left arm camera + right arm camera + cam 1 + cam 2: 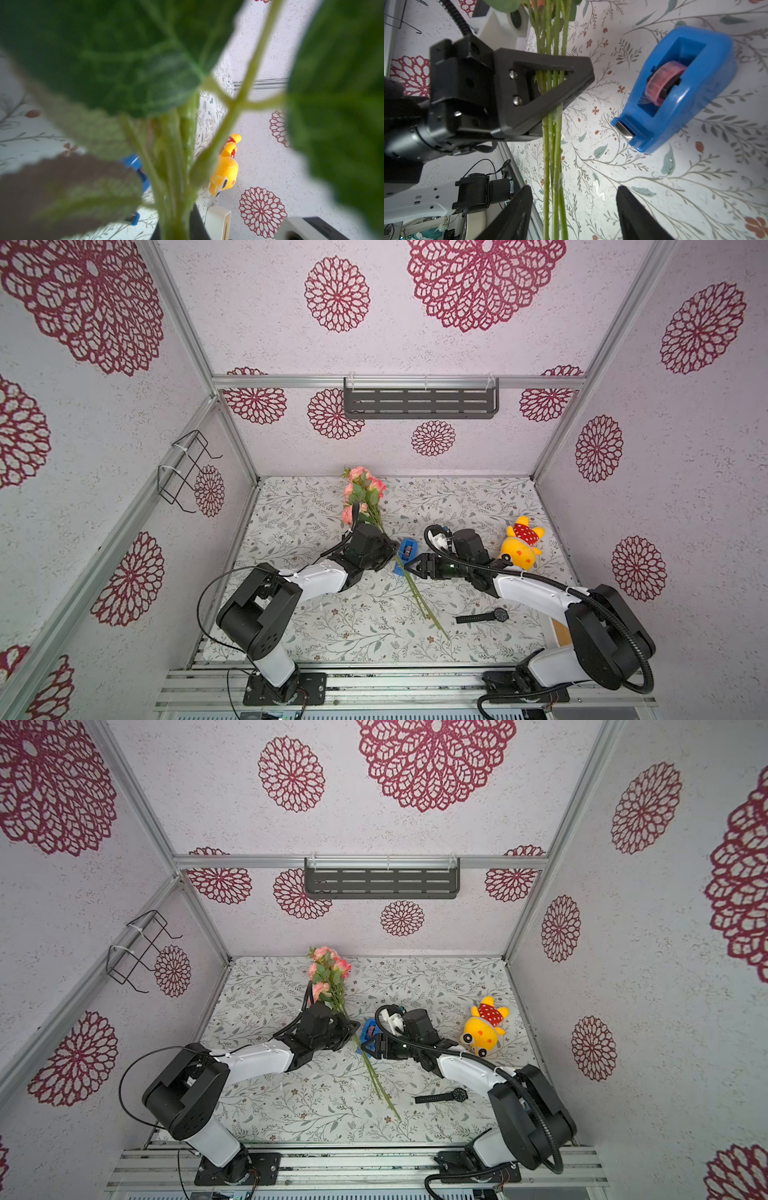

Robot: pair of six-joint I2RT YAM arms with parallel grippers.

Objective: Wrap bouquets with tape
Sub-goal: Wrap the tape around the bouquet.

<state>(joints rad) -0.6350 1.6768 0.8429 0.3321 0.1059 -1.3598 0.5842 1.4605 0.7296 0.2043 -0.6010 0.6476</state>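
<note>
Leaves blur left wrist view; left hand pinches bouquets, right hand spread.

Yellow plush toy lying on floral-print worktop near right wall. Black wristwatch lying flat nearer the front. Dark slotted shelf hanging on back wall, wire rack on left wall.

Blurry bouquets, left wrist view

Bright soft light, faint shadows, walls bend at the edges in both top views, bouquets blurry up close at left wrist.
</note>
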